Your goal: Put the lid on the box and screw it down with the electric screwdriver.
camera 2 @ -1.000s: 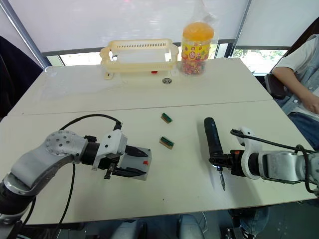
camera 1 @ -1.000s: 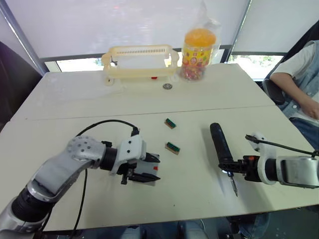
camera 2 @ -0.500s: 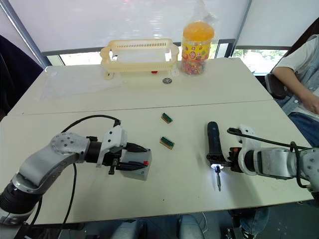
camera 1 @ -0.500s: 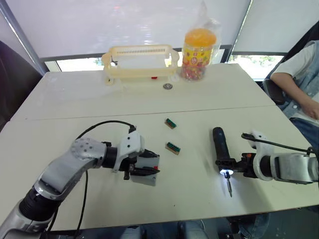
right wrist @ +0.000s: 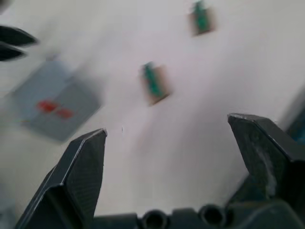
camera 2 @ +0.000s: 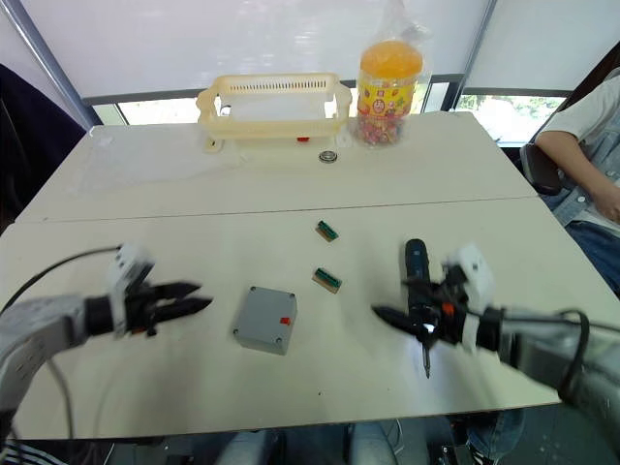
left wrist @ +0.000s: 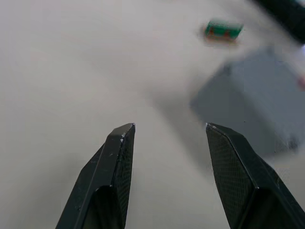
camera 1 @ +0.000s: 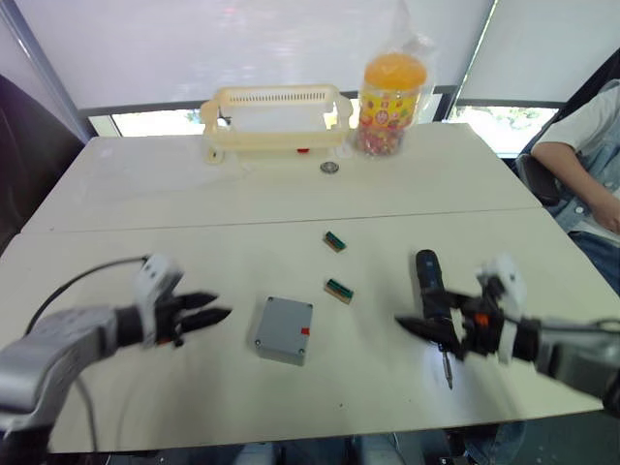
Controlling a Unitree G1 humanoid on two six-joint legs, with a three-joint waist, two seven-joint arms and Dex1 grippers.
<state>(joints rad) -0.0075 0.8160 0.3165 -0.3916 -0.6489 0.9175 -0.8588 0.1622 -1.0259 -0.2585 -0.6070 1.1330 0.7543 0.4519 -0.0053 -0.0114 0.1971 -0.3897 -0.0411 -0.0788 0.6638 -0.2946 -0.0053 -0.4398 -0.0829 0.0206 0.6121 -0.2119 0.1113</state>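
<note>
Blur smeared both arms in the head views, so the right gripper [camera 2: 402,320] read mostly as a dark streak beside the electric screwdriver [camera 1: 432,295], and whether it touched the tool could not be told. From its wrist camera the two black fingers [right wrist: 81,167] stood spread wide with nothing between them. The left gripper [camera 1: 208,315] was open too, its fingers [left wrist: 116,157] parted over bare table [camera 1: 116,232], apart from the box [camera 1: 283,330]. That box sat on the near half of the table between the two grippers, grey and square, with the lid's flat top closing it and a small red mark on its top near one edge. The screwdriver lay flat, black body pointing away, thin bit toward the near edge. Two green-and-tan blocks [camera 1: 338,289] lay just beyond the box
</note>
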